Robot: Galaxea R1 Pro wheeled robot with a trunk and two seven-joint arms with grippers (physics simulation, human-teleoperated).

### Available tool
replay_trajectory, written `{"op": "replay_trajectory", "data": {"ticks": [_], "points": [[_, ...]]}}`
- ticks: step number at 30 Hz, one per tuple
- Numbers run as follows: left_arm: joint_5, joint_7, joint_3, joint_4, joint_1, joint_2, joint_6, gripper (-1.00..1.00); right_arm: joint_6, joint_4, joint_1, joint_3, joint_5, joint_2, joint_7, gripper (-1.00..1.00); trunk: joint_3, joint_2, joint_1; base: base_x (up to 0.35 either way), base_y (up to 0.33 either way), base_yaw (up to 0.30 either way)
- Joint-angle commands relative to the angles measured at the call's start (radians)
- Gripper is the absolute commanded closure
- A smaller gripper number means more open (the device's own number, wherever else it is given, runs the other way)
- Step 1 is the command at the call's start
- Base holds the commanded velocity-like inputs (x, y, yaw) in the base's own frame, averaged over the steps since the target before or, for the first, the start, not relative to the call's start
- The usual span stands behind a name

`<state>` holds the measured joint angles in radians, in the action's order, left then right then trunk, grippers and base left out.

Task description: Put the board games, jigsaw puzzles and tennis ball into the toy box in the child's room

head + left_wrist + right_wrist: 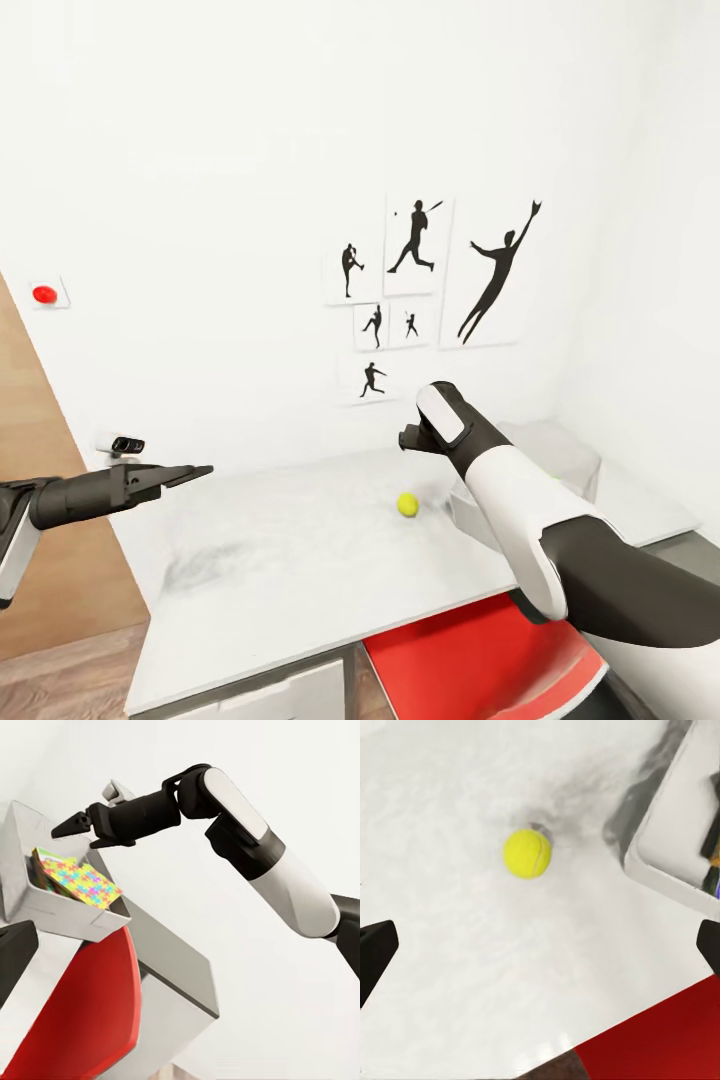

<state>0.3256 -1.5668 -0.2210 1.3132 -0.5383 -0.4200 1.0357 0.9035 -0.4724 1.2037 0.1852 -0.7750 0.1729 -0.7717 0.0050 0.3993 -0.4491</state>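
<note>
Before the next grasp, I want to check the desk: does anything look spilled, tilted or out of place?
Only one thing stands out: the tennis ball lies loose on the light-grey table, outside the toy box. In the box, the jigsaw puzzles lie tilted rather than flat. Nothing looks spilled or damaged.

The light-grey counter (300, 560) stands against the white wall. On it lies the tennis ball (407, 504), alone on bare top. The toy box (671, 832) sits on the counter near the ball, apart from it.
</note>
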Motion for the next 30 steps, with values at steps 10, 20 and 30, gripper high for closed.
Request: {"op": "replay_trajectory", "data": {"ticks": [10,20,30], "points": [[0.001,-0.004,0.0,0.0,0.0,0.0,0.01,-1.0,0.002,-0.003,0.0,0.005,-0.01,0.002,-0.009,-1.0,-0.002,0.001,-0.001,0.134,0.04,-0.006],[0.001,-0.004,0.0,0.0,0.0,0.0,0.011,-1.0,0.003,-0.004,0.0,0.005,-0.012,0.001,-0.006,-1.0,-0.007,0.001,-0.001,0.036,0.001,0.0],[0.001,-0.004,0.0,0.0,0.0,0.0,0.01,-1.0,0.003,-0.005,0.0,0.005,-0.012,0.002,-0.006,-1.0,-0.008,0.001,-0.001,0.001,0.0,0.009]]}}
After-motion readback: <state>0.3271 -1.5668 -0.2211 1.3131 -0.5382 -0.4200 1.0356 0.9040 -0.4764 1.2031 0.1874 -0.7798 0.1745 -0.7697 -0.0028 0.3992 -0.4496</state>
